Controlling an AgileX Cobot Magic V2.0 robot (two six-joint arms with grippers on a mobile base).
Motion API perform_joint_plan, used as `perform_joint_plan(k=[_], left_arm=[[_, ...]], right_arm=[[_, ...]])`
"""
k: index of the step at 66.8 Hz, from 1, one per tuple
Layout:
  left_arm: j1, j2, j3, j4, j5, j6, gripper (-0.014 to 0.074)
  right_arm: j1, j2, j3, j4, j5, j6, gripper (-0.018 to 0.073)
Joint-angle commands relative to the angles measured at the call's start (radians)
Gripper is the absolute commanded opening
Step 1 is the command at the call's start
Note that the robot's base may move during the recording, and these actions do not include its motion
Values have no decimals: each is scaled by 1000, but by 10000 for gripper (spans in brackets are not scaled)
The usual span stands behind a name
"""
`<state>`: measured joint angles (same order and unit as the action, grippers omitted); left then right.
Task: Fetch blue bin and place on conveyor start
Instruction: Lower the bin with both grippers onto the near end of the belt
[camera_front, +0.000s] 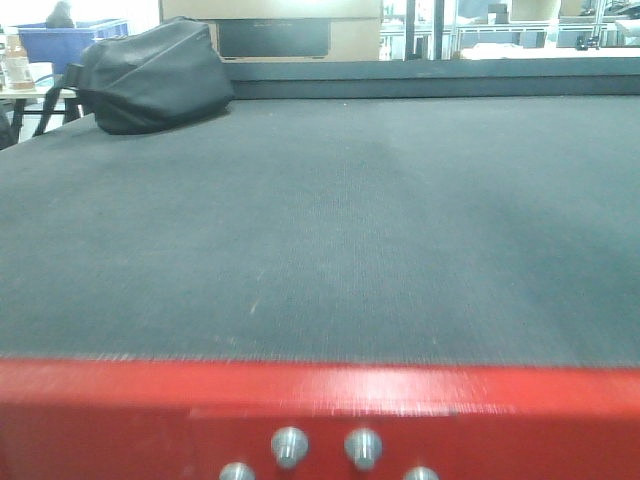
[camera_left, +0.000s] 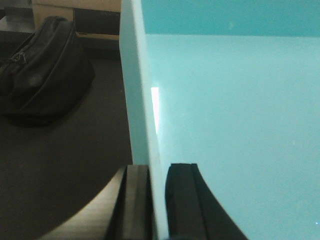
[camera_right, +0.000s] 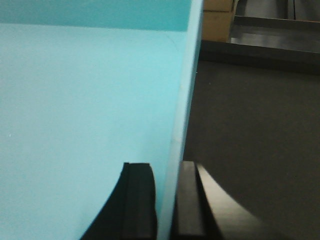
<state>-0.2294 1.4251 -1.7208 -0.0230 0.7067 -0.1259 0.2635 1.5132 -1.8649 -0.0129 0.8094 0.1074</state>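
The light cyan blue bin fills the left wrist view and the right wrist view. My left gripper is shut on the bin's left wall, one finger inside and one outside. My right gripper is shut on the bin's right wall in the same way. The dark textured belt of the conveyor start with its red front edge fills the front view; the belt also lies under the bin in the left wrist view and the right wrist view. The bin and grippers do not show in the front view.
A black bag lies on the belt at the far left, also in the left wrist view. Cardboard boxes and a dark blue bin stand beyond the belt. Bolts stick out of the red edge.
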Motion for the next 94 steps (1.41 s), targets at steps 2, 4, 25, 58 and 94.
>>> perform_joint_plan(k=[2, 4, 25, 58, 94], left_arm=[[4, -12, -7, 10, -50, 9, -111], [4, -12, -7, 10, -50, 9, -111], [4, -12, -7, 10, -50, 9, -111], [4, -12, -7, 10, -50, 9, -111], [5, -12, -2, 8, 156, 9, -111]], right_arm=[[-6, -19, -8, -24, -34, -16, -151], [-6, -19, -8, -24, -34, -16, -151], [-6, -19, -8, -24, -34, -16, -151], [-6, -19, -8, -16, -34, -16, -151], [-6, -18, -3, 2, 183, -16, -151]])
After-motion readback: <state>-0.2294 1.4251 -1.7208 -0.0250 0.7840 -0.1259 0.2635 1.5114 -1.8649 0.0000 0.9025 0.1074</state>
